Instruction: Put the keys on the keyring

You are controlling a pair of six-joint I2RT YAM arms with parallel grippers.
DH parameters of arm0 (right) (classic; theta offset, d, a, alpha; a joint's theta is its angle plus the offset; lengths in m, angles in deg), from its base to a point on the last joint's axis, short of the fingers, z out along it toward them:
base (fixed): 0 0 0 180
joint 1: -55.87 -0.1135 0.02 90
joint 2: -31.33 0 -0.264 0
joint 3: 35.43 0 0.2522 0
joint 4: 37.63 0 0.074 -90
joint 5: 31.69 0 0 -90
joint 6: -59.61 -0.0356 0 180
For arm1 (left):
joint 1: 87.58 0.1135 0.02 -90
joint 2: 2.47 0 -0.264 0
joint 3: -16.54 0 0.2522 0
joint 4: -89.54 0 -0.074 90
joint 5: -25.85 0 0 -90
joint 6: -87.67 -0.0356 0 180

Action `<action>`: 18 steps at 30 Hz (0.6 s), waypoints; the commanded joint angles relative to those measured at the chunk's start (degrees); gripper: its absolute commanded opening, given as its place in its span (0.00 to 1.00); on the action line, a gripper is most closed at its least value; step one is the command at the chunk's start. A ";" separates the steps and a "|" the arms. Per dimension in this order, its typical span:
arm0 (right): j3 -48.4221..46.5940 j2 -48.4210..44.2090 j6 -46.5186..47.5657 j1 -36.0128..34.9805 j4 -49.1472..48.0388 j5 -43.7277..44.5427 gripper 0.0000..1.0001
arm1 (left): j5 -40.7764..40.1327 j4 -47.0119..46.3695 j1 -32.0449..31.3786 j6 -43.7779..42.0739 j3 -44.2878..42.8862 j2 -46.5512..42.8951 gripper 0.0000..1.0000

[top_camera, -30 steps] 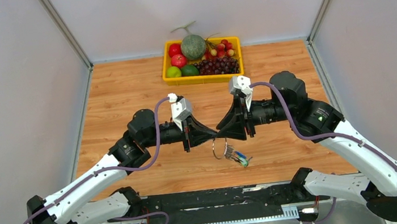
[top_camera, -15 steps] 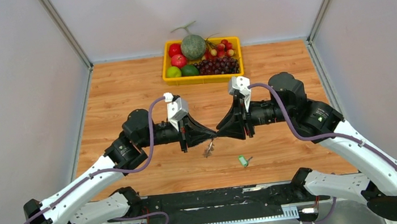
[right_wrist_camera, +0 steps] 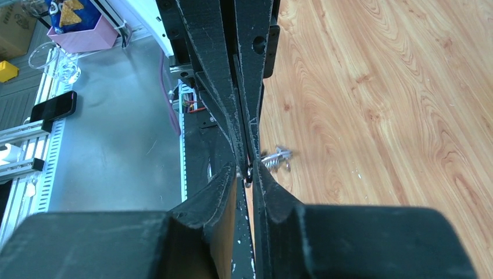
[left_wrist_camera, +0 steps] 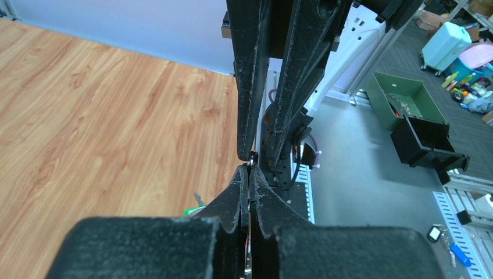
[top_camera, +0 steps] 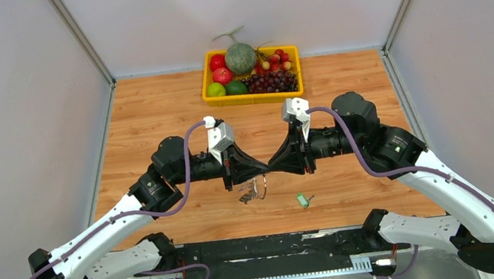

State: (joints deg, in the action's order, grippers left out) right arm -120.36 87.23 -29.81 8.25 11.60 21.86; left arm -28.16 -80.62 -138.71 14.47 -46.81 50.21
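My two grippers meet tip to tip above the middle of the wooden table. The left gripper (top_camera: 263,173) (left_wrist_camera: 249,168) is shut on the thin silvery keyring (top_camera: 262,187), which hangs below the tips. A small bunch of silvery keys (top_camera: 245,197) (right_wrist_camera: 276,157) dangles from the ring high above the wood. The right gripper (top_camera: 271,169) (right_wrist_camera: 247,170) has its jaws a narrow gap apart around the ring wire at the left tips. I cannot tell whether they press on it. A green-headed key (top_camera: 302,200) (left_wrist_camera: 189,210) lies alone on the table to the right.
A yellow basket (top_camera: 253,98) of fruit stands at the back centre of the table. Grey walls close in the left, right and back sides. A black rail (top_camera: 271,247) with the arm bases runs along the near edge.
The ring with its silvery keys still hangs at the gripper tips, and the green-headed key stayed on the table. The right jaws have narrowed around the ring.
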 commanded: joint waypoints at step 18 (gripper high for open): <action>0.62 -0.80 0.73 -4.13 -3.17 3.03 0.00 | 0.08 -1.92 -0.01 0.47 -2.96 -2.11 0.00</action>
State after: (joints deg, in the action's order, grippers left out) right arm -120.30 87.32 -29.20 5.91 12.54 24.66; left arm -27.96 -79.00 -138.71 14.45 -46.92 48.84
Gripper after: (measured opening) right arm 0.010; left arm 0.007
